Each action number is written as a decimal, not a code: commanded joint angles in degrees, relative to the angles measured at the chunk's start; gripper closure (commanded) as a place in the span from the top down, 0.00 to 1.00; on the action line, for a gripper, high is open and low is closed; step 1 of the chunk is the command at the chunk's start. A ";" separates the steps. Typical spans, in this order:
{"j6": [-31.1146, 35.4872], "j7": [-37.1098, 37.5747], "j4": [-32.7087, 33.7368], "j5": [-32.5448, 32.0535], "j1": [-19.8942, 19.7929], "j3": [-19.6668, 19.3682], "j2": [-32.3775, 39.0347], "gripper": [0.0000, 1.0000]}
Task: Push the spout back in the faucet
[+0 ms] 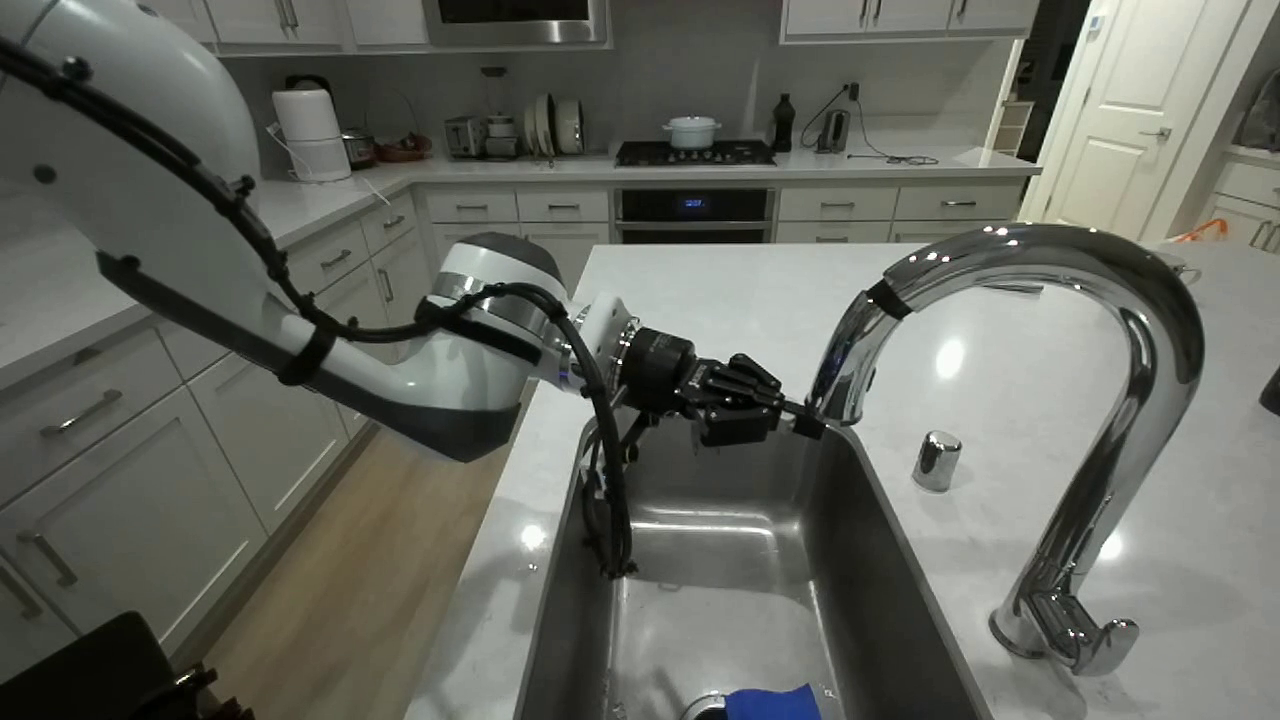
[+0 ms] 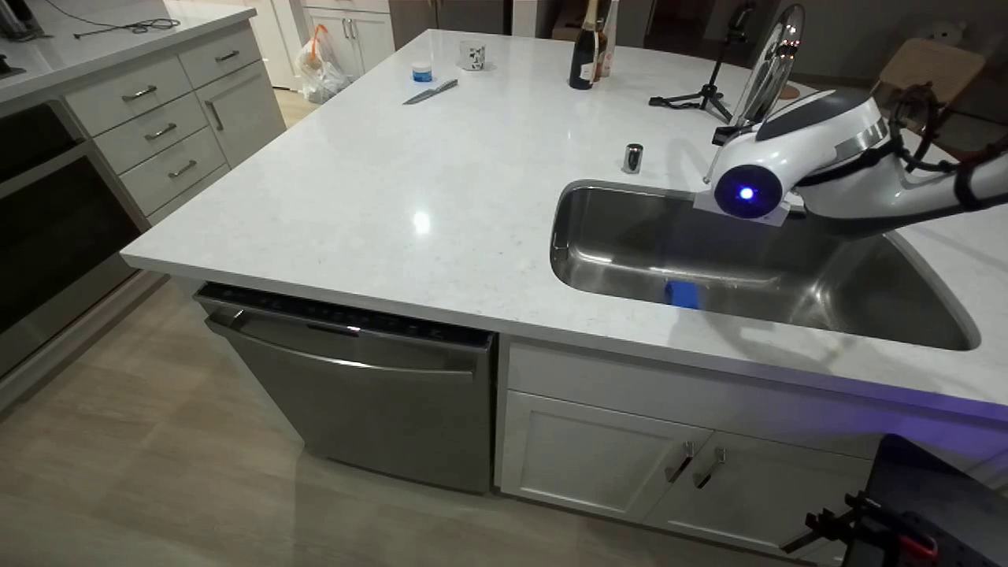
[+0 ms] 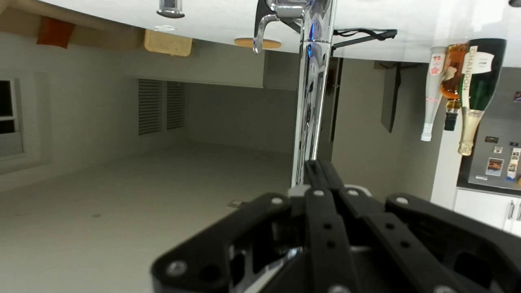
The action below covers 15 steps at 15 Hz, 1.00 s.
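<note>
Our jaws are pressed together just beside the spout (image 1: 850, 360); we'd push slow, up its slant, into the faucet (image 1: 1165, 360) at the bench (image 1: 1040, 420) edge by the sink (image 1: 862, 520).

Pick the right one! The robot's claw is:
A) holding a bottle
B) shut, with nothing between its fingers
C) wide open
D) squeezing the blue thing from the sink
B: in the wrist view, the claw's two black fingers lie pressed side by side, with nothing to be seen between them.
</note>
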 commanded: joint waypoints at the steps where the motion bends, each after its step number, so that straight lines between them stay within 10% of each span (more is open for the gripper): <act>1: 2.72 -2.11 -1.01 0.89 -1.11 0.45 -4.59 0.00; 15: 11.65 -16.96 3.47 16.24 -3.25 -0.73 -6.08 0.00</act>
